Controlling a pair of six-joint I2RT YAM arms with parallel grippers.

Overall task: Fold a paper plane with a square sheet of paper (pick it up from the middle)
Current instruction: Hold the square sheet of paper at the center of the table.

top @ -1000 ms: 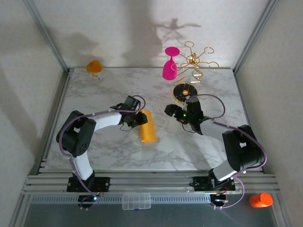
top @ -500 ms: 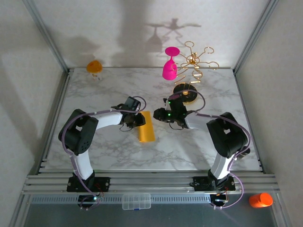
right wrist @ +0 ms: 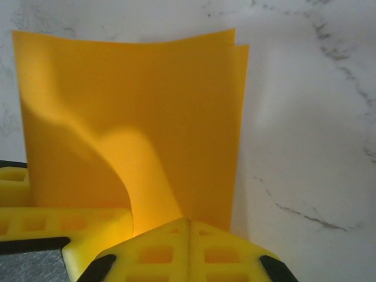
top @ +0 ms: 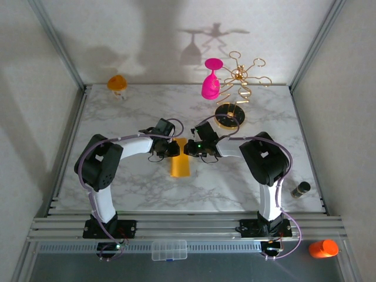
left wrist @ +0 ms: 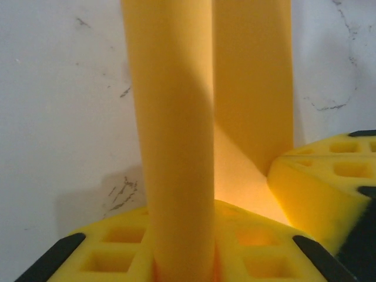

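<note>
Grip on the square sheet of paper (top: 180, 160), doubled over just nearside of the gold rack (top: 230, 115): right gripper (top: 189, 148) clamped fully shut on it, left gripper (top: 170, 150) pinching its curled edge, probably aligning layers for creasing.

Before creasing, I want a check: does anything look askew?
Yes. The folded yellow-orange paper sheet has its two layers slightly offset at the far corner, and it bulges near the left claw rather than lying flat.
</note>
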